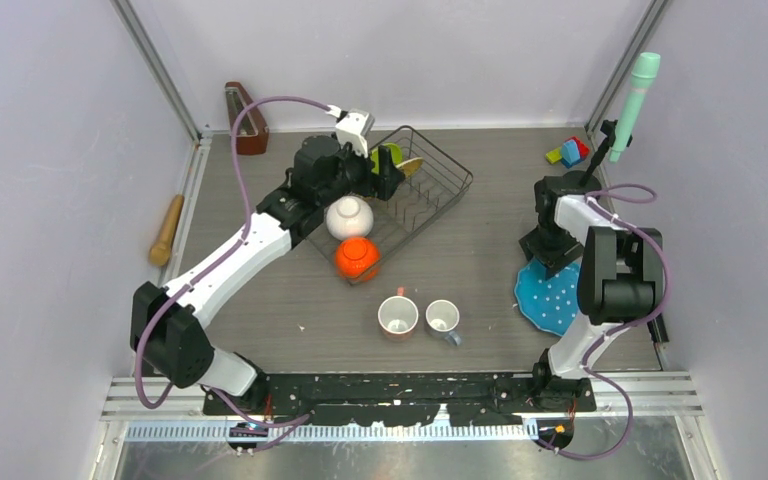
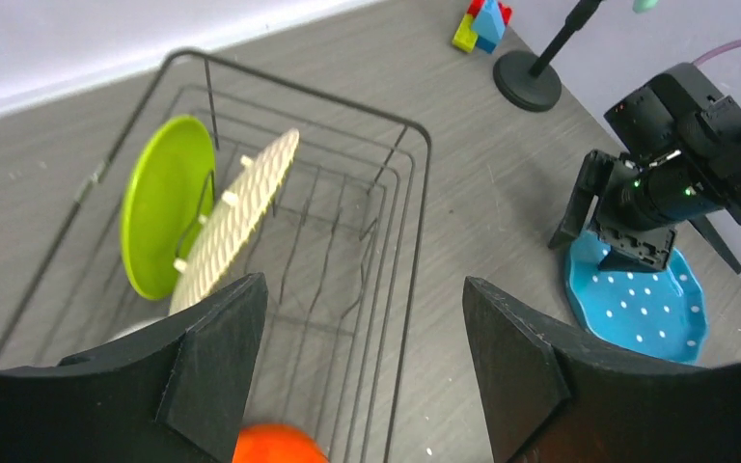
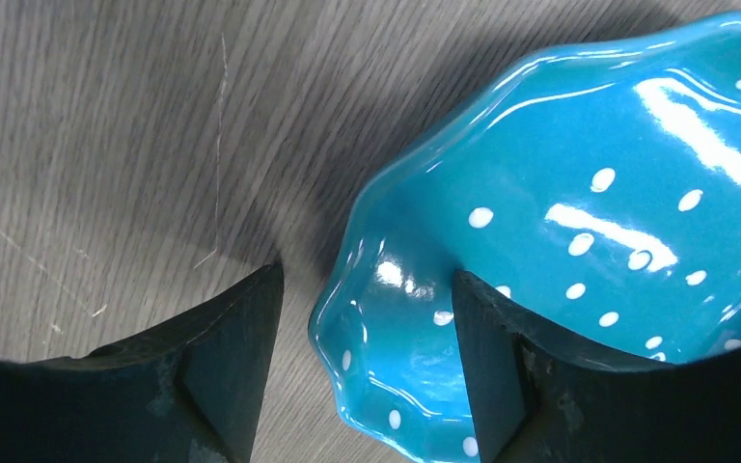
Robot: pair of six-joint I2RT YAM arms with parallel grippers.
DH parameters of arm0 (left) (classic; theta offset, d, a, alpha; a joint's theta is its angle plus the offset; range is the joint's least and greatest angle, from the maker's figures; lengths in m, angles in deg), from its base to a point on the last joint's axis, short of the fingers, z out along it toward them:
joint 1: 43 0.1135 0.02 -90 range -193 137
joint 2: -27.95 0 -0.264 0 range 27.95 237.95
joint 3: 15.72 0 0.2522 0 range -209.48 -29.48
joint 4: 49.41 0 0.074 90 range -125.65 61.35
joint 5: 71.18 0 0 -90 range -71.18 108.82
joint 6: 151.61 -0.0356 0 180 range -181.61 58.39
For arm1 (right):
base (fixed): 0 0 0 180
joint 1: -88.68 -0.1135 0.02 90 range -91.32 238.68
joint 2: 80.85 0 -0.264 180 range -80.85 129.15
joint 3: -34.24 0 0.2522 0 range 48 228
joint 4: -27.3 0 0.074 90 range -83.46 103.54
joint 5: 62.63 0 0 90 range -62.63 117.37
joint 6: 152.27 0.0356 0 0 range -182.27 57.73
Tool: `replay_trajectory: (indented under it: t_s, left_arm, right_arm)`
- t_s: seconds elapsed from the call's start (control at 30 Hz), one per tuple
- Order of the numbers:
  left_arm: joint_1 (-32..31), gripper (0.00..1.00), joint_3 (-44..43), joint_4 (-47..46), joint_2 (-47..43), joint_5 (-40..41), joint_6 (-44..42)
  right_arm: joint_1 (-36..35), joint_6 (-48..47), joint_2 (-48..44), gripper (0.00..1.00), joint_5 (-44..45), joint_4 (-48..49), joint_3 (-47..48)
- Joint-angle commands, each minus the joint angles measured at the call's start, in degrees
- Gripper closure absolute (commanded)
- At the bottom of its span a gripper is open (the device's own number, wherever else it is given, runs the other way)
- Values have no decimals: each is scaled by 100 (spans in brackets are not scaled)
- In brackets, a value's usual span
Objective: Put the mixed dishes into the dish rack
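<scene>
My left gripper [image 2: 362, 309] hung wide and empty above the rack [image 2: 426, 164], where a green plate [image 2: 159, 207] and a pale plate [image 2: 241, 207] stood inside. My right gripper [image 3: 367, 289] was spread across the rim of the blue plate [image 3: 617, 174], which lay flat on the table [image 3: 106, 116]. It looked glossy, stiff, probably slippery and breakable, so I'd pinch that scalloped edge.

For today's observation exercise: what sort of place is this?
Likely a robot lab cell, not a kitchen: plain walls box in the table, and two arms work beside a rack and toy blocks.
</scene>
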Motion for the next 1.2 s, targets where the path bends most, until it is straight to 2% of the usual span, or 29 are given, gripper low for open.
replay_trajectory:
  t_s: [0.0,0.07,0.13,0.23,0.27,0.4,0.53,0.63,0.9,1.03,1.17]
  left_arm:
    - [32,24,232,-69,-298,-189,453]
    - [29,24,304,53,-355,-191,404]
    - [31,23,391,129,-416,-178,365]
    - [28,23,461,205,-481,-167,329]
    - [27,23,478,211,-489,-175,324]
    - [32,23,463,228,-458,-335,355]
    - [12,25,378,-41,-267,-1102,578]
    - [-211,26,321,-278,-31,-1298,768]
    - [-1310,23,255,-1207,863,-493,536]
    - [-1725,16,120,-1755,1416,-352,405]
    - [-2076,10,-389,-1677,2004,-419,10]
  right_arm:
    - [45,145,217,31,414,93,316]
    - [105,169,308,36,441,120,279]
    - [190,177,355,46,390,204,215]
    - [303,173,377,84,197,303,148]
    - [315,174,371,89,112,322,138]
    - [326,116,160,99,-72,312,129]
    - [343,190,-362,100,-256,144,221]
    - [344,327,-702,100,-554,29,299]
    - [352,1625,-2058,100,-1328,260,-96]
    - [352,2291,-2676,100,-1688,782,-485]
    - [352,2623,-3008,100,-1749,830,-606]
